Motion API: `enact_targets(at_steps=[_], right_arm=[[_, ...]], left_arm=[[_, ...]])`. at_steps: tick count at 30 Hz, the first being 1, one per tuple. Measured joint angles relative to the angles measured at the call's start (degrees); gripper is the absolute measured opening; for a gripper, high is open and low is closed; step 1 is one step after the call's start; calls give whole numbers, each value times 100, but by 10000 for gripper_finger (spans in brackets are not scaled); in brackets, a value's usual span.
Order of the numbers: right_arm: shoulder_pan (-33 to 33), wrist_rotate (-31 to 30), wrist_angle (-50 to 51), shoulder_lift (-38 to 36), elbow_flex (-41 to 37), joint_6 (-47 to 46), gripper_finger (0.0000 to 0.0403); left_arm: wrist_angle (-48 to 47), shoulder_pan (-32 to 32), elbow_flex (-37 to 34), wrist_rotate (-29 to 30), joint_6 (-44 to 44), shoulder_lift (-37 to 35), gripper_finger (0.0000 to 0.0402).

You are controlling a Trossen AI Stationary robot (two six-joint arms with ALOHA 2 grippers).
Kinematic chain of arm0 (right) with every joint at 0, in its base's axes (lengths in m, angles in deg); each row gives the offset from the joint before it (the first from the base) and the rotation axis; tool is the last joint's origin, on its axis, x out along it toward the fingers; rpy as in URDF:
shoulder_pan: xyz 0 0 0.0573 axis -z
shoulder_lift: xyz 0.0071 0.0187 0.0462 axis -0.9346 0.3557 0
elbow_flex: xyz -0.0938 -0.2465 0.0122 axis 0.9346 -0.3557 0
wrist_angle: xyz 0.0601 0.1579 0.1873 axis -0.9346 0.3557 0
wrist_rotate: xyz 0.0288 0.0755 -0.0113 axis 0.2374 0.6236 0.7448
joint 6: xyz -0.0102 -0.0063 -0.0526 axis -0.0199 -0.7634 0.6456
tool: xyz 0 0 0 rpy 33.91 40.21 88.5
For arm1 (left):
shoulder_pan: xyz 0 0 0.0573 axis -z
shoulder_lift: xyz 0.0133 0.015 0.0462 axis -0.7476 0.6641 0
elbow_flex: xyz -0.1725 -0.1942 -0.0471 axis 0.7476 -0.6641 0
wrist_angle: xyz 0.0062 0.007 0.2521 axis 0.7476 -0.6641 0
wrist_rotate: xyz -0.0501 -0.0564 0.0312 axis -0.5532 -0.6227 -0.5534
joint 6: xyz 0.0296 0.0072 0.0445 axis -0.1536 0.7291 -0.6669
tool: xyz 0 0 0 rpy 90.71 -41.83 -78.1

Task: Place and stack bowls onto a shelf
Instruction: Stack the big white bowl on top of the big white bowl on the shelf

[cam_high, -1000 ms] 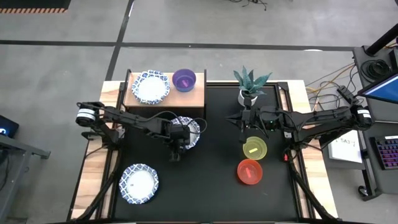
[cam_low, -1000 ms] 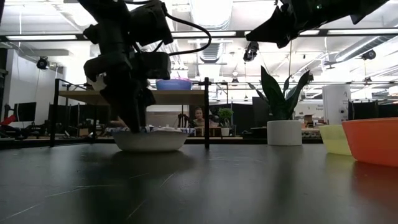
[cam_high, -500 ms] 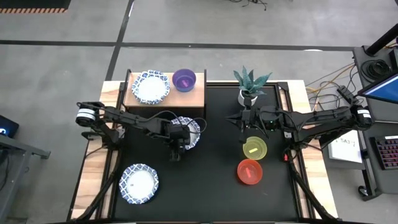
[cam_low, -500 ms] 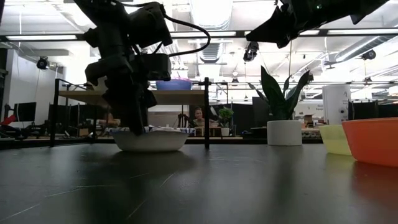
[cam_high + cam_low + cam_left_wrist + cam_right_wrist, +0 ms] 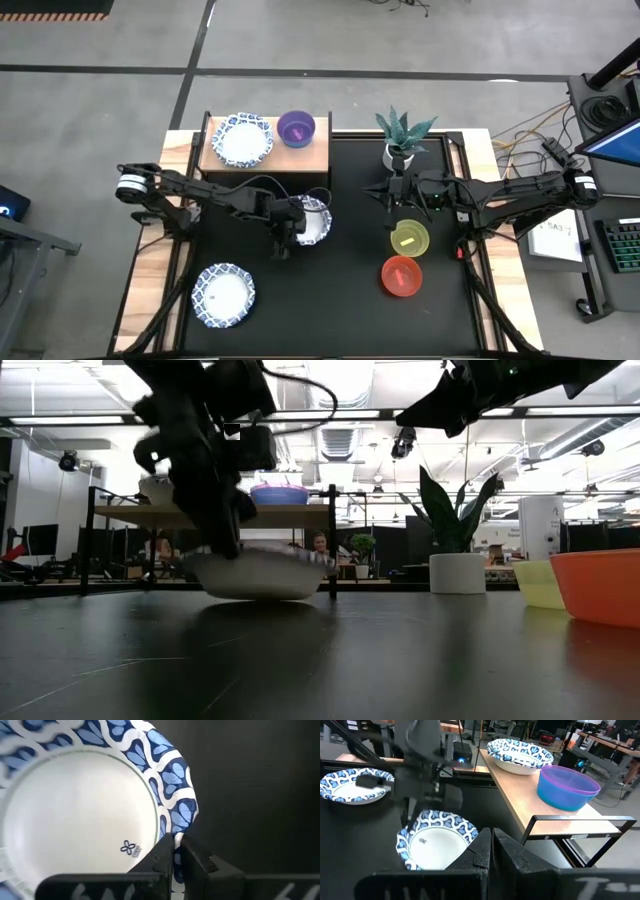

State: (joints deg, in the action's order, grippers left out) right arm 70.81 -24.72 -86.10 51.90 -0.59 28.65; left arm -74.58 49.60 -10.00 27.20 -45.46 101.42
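My left gripper is shut on a blue-and-white patterned bowl on the black table, in front of the shelf. The low view shows this bowl tilted, its gripper side higher. The shelf's wood top carries another patterned bowl and a purple bowl. A third patterned bowl rests on the table near the front left. My right gripper hangs shut and empty over the table's middle right, above the yellow bowl and red bowl. My left gripper pinches the patterned rim on the bowl's near left side. One finger is inside the bowl and the other outside. The fingers slant down from above. The held side is raised; I cannot tell if the underside touches the table.
A white pot with a green plant stands at the table's far edge, right of the shelf. The shelf's dark frame leg rises just behind the held bowl. Wooden strips edge the black table on both sides.
My left gripper has shut on the bowl's rim, taking hold of it. The bowl has shifted a little toward the table's right edge and has tipped, its gripper side coming up.
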Motion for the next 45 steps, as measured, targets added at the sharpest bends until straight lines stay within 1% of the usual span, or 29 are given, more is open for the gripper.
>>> enact_targets(at_steps=[4,9,14,16,18,20,24,27,28,29,32,35,37,41,43,45], right_arm=[[0,0,0,0,-2,-3,9],[0,0,-2,0,-2,-44,9],[0,-2,0,0,-4,-44,9],[0,0,0,0,-4,-44,9],[0,0,-2,0,-4,-44,9],[0,0,-2,0,-4,-44,9],[0,-2,-2,0,-7,-44,9],[0,-2,0,0,-7,-46,9],[0,-2,0,0,-7,-44,9],[0,-2,0,0,-7,-45,9],[0,-2,1,0,-7,-44,9],[0,-2,7,0,-7,-45,9],[0,-2,7,0,-7,-46,9],[0,-2,9,0,-7,-48,9],[0,-2,9,0,-7,-47,9],[0,-2,9,0,-7,-48,9]], left_arm=[[-527,9,178,-1,-153,-339,3],[-1456,176,729,-4,-279,-849,1],[-2390,423,1781,-205,-417,-1347,1],[-2716,523,2296,-154,-463,-1500,1],[-3047,598,2758,89,-539,-1629,0],[-3342,656,3161,624,-659,-1735,0],[-3973,652,3705,2245,-901,-1826,0],[-4493,525,3810,3704,-945,-1831,0],[-4697,432,3808,4089,-911,-1832,0],[-4863,311,3784,4326,-861,-1845,0],[-5230,-185,3686,4402,-653,-1855,0],[-5294,-757,3521,4328,-552,-1872,0],[-5239,-1138,3374,4044,-579,-1899,0],[-4943,-1767,3080,3140,-591,-1906,0],[-4743,-1965,2871,3132,-624,-1906,0],[-4623,-2154,2666,3275,-733,-1903,0]])
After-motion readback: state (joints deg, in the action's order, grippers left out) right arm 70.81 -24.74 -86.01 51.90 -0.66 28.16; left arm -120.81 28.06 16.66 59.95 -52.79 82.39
